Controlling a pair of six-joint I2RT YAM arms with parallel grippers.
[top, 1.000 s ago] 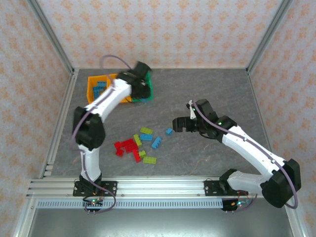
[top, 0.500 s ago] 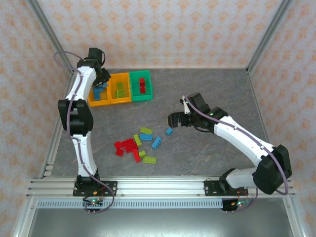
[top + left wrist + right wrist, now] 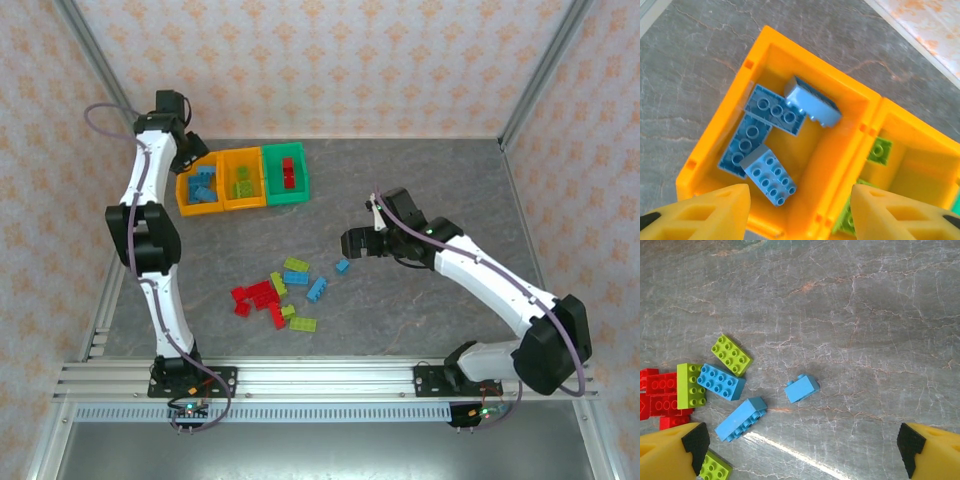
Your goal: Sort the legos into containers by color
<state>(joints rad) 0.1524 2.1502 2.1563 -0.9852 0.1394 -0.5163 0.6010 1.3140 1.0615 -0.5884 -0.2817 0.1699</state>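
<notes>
Four blue legos (image 3: 768,174) in one of three containers (image 3: 243,207), three loose on surface (image 3: 880,315); left pincer (image 3: 800,192), right pincer (image 3: 801,440) released.

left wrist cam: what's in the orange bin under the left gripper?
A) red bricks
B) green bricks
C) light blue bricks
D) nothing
C: light blue bricks lie in the orange-yellow bin below the left gripper; the green bricks sit in the adjoining compartment.

Loose red, blue and green legos (image 3: 258,293) lie well apart from three joined, partly filled containers (image 3: 245,206).
</notes>
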